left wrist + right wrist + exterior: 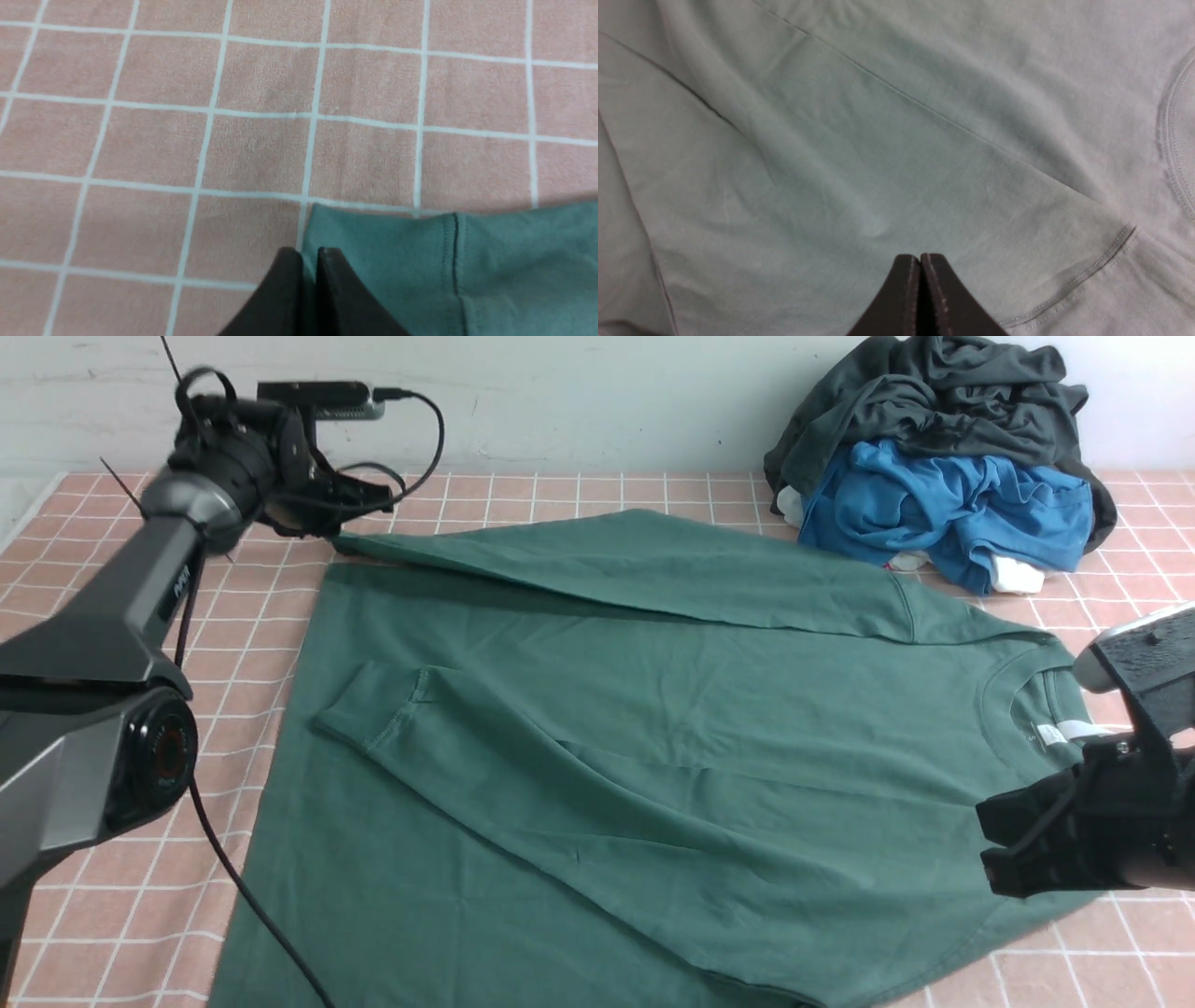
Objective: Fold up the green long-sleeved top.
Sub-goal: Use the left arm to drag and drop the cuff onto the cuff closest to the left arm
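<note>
Since the green long-sleeved top [653, 728] needs its sleeve [607, 569] folded inward, my left pincer [303, 254] grips the cuff [383, 252], upper left; my right pincer [920, 257] hovers closed, empty.

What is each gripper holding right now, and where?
Left gripper pinches the green long-sleeved top by its far sleeve's cuff edge; right gripper holds nothing.

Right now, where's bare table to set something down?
Far strip of checked tablecloth between the green long-sleeved top and the wall, from the left gripper to the dark grey garment. Also the near-left stretch between the left arm and the top's hem. Crowded: far right, grey garment piled over blue garment; the centre is all top.
</note>
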